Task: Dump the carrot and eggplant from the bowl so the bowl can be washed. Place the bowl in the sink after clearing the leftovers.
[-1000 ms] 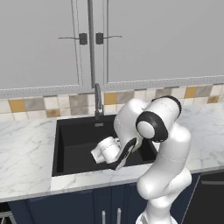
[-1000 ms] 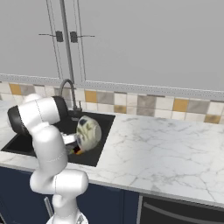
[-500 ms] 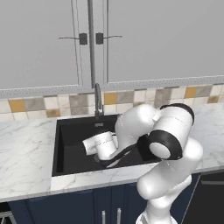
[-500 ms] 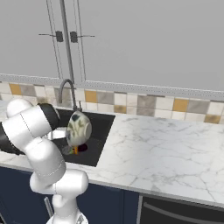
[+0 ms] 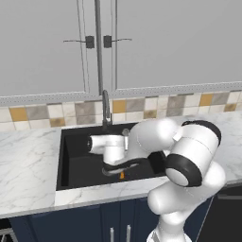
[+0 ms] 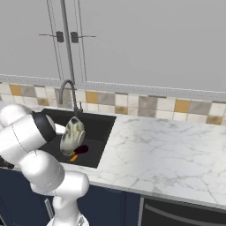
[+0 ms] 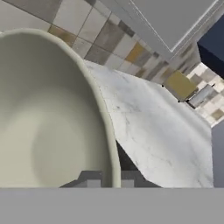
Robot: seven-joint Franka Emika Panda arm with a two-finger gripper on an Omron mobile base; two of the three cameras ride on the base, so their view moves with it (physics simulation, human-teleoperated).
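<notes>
Arm: bent low, reaching left over the sink (image 5: 75,163).
Gripper (image 7: 108,180): pinched on the rim of the bowl (image 6: 73,134), held on edge above carrot (image 6: 73,157) and eggplant (image 6: 81,150).

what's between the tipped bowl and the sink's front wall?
In the right base view, the eggplant and carrot lie on the sink floor just below the bowl, toward the front wall.
</notes>
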